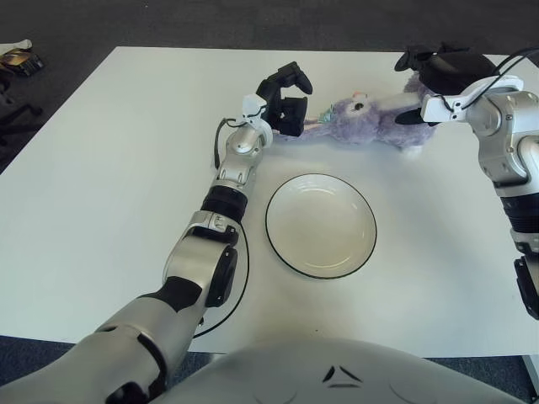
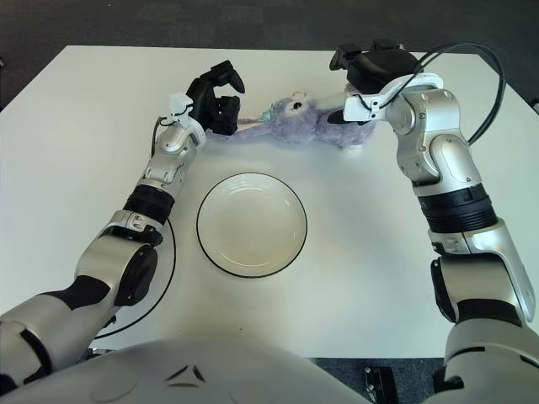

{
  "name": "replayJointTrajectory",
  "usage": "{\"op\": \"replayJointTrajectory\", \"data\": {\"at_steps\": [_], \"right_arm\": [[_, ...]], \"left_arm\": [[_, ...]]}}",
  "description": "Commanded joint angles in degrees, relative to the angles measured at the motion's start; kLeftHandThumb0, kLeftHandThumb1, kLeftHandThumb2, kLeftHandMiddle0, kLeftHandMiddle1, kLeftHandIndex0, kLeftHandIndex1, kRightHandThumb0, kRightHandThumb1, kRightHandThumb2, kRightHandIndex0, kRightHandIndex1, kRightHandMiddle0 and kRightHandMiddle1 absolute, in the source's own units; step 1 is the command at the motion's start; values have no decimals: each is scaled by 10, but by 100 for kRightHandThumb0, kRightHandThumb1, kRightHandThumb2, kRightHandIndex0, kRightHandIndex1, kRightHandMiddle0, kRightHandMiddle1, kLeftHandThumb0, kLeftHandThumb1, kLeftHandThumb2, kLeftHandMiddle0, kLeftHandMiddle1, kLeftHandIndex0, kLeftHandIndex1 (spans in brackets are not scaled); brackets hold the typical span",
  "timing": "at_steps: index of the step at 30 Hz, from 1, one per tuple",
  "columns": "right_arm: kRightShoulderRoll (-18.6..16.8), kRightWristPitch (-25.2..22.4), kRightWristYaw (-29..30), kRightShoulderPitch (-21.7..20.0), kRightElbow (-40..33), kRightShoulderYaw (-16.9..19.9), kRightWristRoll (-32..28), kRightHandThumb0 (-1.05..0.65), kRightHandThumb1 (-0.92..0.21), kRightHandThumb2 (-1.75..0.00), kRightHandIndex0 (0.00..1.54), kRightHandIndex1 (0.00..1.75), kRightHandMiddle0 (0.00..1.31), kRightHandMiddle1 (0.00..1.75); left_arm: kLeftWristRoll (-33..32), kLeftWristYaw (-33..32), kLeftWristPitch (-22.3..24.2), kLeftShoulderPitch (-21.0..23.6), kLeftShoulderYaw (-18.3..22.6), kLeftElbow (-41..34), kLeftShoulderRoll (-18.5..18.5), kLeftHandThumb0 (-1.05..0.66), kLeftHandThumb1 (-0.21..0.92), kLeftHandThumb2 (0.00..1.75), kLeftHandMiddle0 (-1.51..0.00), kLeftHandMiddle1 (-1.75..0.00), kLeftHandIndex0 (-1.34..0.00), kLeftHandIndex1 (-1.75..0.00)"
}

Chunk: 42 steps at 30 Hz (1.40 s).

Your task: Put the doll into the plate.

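A purple plush doll (image 1: 370, 118) lies lengthwise on the white table (image 1: 109, 168), just beyond an empty white plate (image 1: 278, 244) with a dark rim. My left hand (image 1: 289, 99) is at the doll's left end, its lower fingers curled in the air over the thin limb there and one finger arched above. My right hand (image 1: 438, 71) hovers over the doll's right end and hides that part. Its fingers reach over the top and its thumb sits below, spread apart around the plush. In the right eye view the doll (image 2: 307, 118) lies between the two hands.
A black cable (image 1: 240, 295) loops along my left forearm onto the table near the plate's left side. The table's far edge runs just behind the doll. Dark floor surrounds the table, with a small object (image 1: 18, 57) at the top left.
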<state>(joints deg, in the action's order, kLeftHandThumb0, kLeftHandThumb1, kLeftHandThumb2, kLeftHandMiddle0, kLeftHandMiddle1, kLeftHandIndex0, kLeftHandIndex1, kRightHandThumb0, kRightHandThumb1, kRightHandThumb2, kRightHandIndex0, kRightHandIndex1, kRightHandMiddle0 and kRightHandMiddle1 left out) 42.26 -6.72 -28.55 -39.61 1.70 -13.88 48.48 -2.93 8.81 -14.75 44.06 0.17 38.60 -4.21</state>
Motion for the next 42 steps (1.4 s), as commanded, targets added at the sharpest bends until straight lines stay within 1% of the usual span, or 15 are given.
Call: {"op": "replayJointTrajectory", "data": {"at_steps": [1,5,10,16,20,23,30,34,37,42], "right_arm": [[-5,-7,-9,-12,-8,-9,13,-102,-60,-66,3,128,0,78],[-9,-4,-16,-18,-8,-14,14,-102,-58,-67,2,128,0,78],[-14,2,-16,-25,1,-18,11,-101,-54,-71,0,120,0,77],[-27,26,14,-36,37,-26,7,-100,-52,-73,0,114,0,77],[-30,36,20,-37,46,-29,7,-100,-51,-74,0,112,0,77],[-40,44,28,-39,67,-37,6,-99,-50,-74,0,109,0,78],[-42,50,22,-43,90,-42,1,-98,-48,-76,0,102,0,78],[-45,58,30,-47,129,-47,0,-98,-48,-76,0,99,0,77],[-49,61,32,-55,155,-52,1,-97,-47,-77,0,98,0,75],[-50,63,16,-68,180,-62,1,-97,-47,-77,0,97,0,72]], "left_arm": [[6,-16,10,-10,4,-12,6,-51,25,140,-134,-175,-67,-175],[13,-28,15,-13,2,-18,9,-51,24,141,-134,-175,-67,-175],[18,-34,18,-17,1,-24,12,-51,24,142,-136,-175,-68,-175],[22,-40,23,-26,0,-39,15,-51,24,142,-136,-175,-68,-175],[23,-41,23,-30,0,-46,16,-51,23,142,-136,-175,-68,-175],[25,-45,24,-36,0,-54,15,-51,23,142,-136,-175,-68,-175],[30,-52,34,-44,-3,-72,14,-50,27,137,-137,-175,-65,-175],[32,-55,40,-48,-5,-81,13,-49,29,135,-137,-175,-63,-175],[34,-59,47,-50,-6,-87,11,-49,28,136,-137,-175,-64,-175],[36,-61,55,-52,-7,-95,9,-49,28,136,-138,-175,-64,-175]]}}
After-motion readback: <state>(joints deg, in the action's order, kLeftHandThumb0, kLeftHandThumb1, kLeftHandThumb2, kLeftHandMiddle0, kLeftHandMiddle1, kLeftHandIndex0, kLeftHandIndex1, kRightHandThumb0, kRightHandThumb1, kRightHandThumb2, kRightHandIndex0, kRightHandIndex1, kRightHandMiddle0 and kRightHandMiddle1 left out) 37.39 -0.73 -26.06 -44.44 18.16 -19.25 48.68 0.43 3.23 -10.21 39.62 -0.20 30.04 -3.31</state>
